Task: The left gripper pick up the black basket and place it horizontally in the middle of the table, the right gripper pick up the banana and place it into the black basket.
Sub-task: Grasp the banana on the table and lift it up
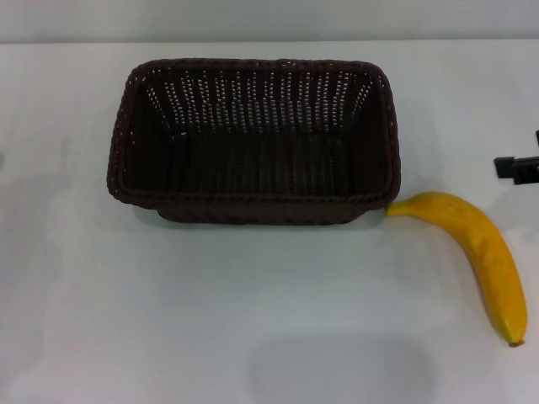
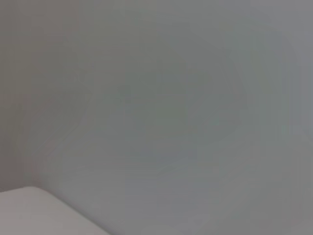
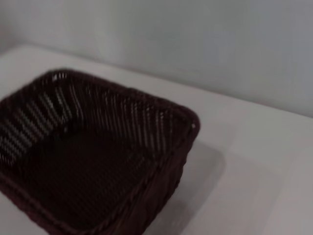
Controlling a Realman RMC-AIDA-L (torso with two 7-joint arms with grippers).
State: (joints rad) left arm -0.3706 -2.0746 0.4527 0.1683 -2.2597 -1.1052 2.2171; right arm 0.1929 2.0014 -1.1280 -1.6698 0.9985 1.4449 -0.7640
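1. One black basket [image 1: 253, 141] stands upright in the middle of the table [image 1: 210, 320], with nothing inside.
2. One banana [image 1: 476, 252] lies outside it; its stem touches the basket's right corner.
3. The right gripper [image 1: 518, 167] shows only at the right edge; its grip cannot be told.

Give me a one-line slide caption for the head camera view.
Empty black basket sits lengthwise on the white table, banana at its right corner, right hand at the edge.

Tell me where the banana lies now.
In the head view the banana lies on the table on the robot's right, its stem end at the black basket's near right corner.
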